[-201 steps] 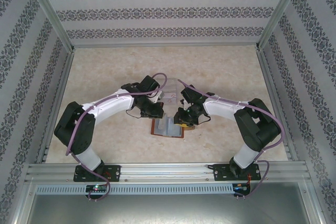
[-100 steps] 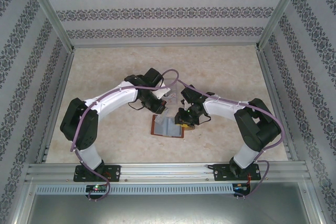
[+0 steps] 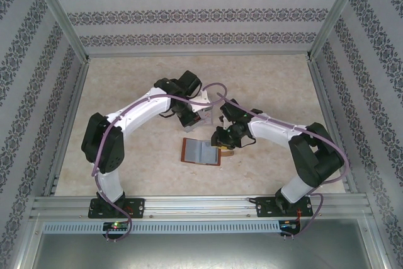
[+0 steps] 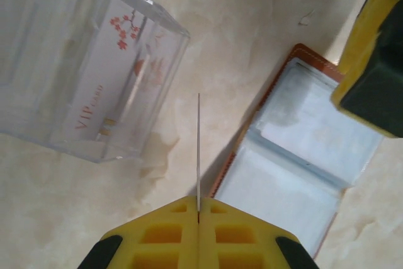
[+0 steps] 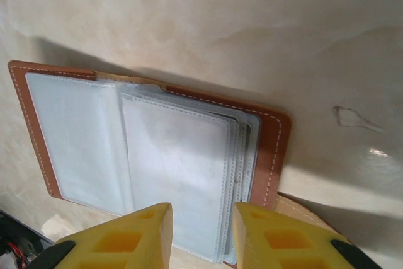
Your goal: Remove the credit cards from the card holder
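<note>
The card holder (image 3: pixel 200 151) lies open on the table, brown leather with pale blue pockets (image 5: pixel 176 168). My left gripper (image 4: pixel 199 209) is shut on one thin credit card (image 4: pixel 199 149), seen edge-on, held above the table between the holder (image 4: pixel 296 155) and a clear tray. My right gripper (image 5: pixel 203 215) stands open at the holder's right edge, the pockets showing between its fingers and the strap tab (image 5: pixel 302 209) beside it. From above, the left gripper (image 3: pixel 196 118) is just beyond the holder and the right gripper (image 3: pixel 221 142) at its right side.
A clear plastic tray (image 4: pixel 38 111) sits on the far side of the holder with a white card printed in red (image 4: pixel 113 74) inside. Metal frame rails and patterned walls (image 3: pixel 201 14) border the beige table.
The left arm has swung away from the holder toward the clear tray, carrying the card. The right gripper has stayed at the holder's right edge.
</note>
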